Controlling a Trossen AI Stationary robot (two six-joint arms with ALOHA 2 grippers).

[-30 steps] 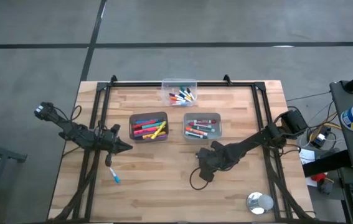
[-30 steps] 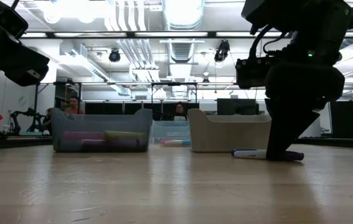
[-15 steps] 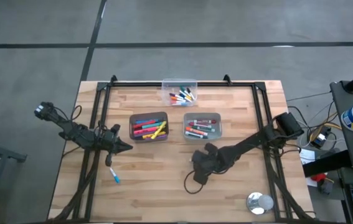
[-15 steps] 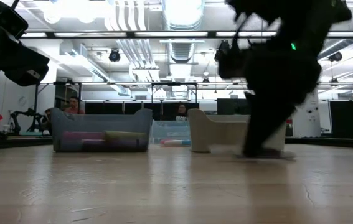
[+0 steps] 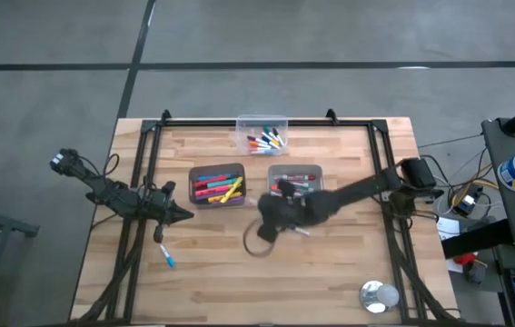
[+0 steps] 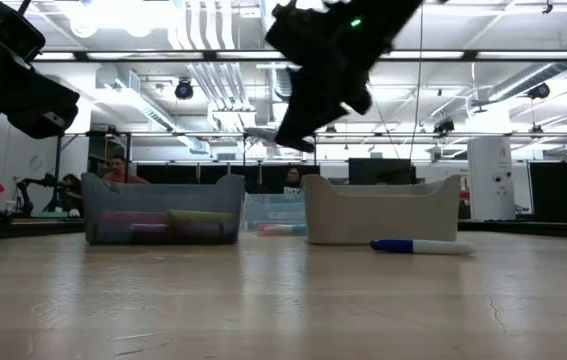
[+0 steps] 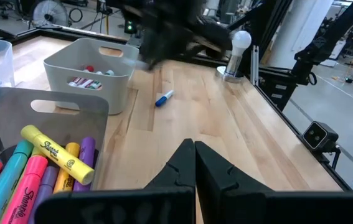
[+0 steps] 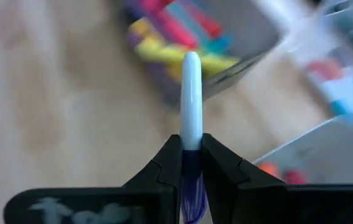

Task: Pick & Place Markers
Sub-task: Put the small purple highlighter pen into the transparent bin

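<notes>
Our right fingers (image 8: 192, 163) pinch a white marker (image 8: 190, 99) jutting ahead, while our left fingers (image 7: 194, 163) stay pressed together.

One white marker (image 8: 190, 93) stands clamped between dark fingers; another, blue-capped (image 6: 421, 246), lies flat on the table – more fill three bins.
</notes>
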